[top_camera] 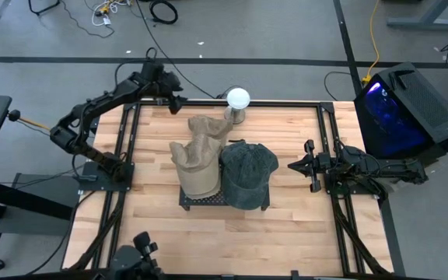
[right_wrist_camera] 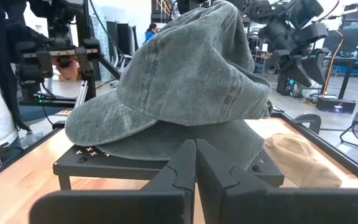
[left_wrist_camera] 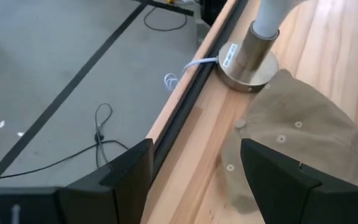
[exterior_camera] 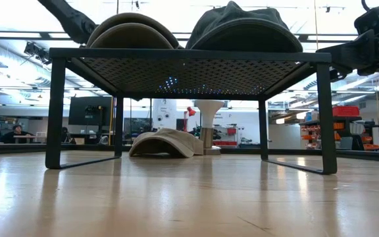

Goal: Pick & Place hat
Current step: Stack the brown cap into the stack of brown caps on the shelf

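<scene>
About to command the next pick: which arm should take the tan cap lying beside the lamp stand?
Left. Its open pincer hovers above and to one side of that tan cap; the right pincer is shut, facing the rack.

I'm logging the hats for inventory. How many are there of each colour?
Tan hats: 2, one on the rack at and one on the table at
Grey hats: 2, on the rack
Total: 4

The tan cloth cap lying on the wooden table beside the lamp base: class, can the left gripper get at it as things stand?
Probably yes: the open left gripper hangs above and to one side of the tan cloth cap, nothing between them.
</scene>
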### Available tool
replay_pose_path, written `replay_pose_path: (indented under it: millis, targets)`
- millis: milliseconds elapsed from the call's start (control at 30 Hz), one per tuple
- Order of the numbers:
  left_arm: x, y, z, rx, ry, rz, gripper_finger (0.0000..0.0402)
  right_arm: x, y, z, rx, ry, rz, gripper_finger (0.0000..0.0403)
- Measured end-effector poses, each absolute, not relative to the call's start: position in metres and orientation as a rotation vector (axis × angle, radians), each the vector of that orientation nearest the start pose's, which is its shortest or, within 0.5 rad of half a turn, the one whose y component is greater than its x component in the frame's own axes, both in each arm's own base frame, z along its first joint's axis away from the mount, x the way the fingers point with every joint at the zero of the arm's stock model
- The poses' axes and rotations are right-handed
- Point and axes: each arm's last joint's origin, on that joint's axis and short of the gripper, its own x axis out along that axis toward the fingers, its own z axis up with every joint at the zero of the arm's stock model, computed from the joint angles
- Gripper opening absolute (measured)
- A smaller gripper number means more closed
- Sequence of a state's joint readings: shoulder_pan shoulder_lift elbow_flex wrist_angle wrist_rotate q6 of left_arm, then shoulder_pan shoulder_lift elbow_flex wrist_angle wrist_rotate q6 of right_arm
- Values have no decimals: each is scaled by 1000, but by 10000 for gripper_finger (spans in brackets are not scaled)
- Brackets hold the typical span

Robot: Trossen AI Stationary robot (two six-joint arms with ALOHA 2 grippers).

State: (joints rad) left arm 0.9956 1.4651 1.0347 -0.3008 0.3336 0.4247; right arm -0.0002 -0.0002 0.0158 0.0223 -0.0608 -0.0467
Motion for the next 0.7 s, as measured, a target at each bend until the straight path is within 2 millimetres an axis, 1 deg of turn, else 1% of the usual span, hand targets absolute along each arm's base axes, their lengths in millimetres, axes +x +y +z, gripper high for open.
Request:
replay_pose_path:
  millis: [200, 400, 600, 700]
  targets:
    - [165, 263, 244, -73, 647, 527, 248, 97, 2, 171, -48, -40, 60, 15]
    - [164, 263, 240, -74, 646, 540, 248, 97, 2, 171, -48, -40, 60, 15]
    - [161, 262, 238, -146, 645, 555, 248, 97, 2, 171, -48, -40, 60, 15]
    - [161, 262, 233, -209, 672, 572, 248, 97, 2, 171, -48, -40, 60, 15]
